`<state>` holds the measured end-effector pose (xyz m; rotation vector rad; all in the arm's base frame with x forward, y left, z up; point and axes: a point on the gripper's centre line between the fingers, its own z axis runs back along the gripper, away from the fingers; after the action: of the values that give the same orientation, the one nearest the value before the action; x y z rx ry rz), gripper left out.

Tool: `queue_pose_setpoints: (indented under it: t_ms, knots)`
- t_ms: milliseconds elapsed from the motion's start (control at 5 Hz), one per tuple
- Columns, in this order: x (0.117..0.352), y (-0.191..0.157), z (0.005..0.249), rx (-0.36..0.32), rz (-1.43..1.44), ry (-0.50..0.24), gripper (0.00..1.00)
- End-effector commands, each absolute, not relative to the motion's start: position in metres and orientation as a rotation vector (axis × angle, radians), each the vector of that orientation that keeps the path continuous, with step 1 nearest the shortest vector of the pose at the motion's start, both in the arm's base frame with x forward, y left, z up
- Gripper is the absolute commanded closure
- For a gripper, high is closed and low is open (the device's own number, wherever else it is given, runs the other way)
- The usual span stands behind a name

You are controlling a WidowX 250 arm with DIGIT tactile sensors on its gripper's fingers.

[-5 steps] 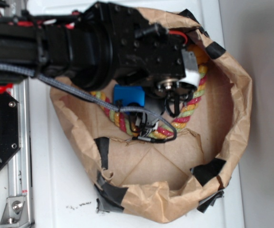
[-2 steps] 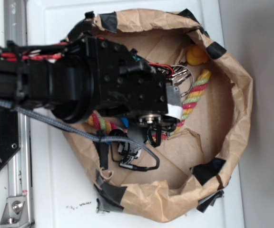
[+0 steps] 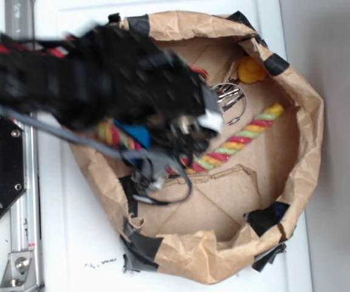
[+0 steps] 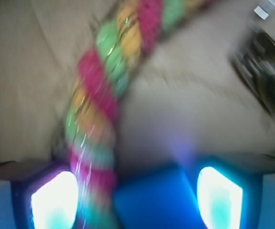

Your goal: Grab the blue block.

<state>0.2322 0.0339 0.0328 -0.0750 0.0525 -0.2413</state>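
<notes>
Now, exterior: one blurred gripper (image 3: 190, 131) over the paper bag (image 3: 302, 121); one blue block (image 3: 135, 135) peeks beneath it beside one rope (image 3: 242, 137), one key ring (image 3: 229, 97), one yellow toy (image 3: 251, 70). Wrist: block (image 4: 154, 198) between two parted fingers (image 4: 218, 198), untouched, rope (image 4: 104, 105) alongside.
</notes>
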Motion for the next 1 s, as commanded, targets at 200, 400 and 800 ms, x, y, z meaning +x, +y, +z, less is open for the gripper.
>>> queue_pose_setpoints:
  t_ms: [200,400,800]
  knots:
    - [0.236,0.054,0.08,-0.065,-0.176,-0.065,0.0]
    - [0.231,0.055,0.071,-0.036,-0.207,-0.035,0.0]
    - [0.231,0.058,0.042,-0.005,-0.221,0.024,0.0]
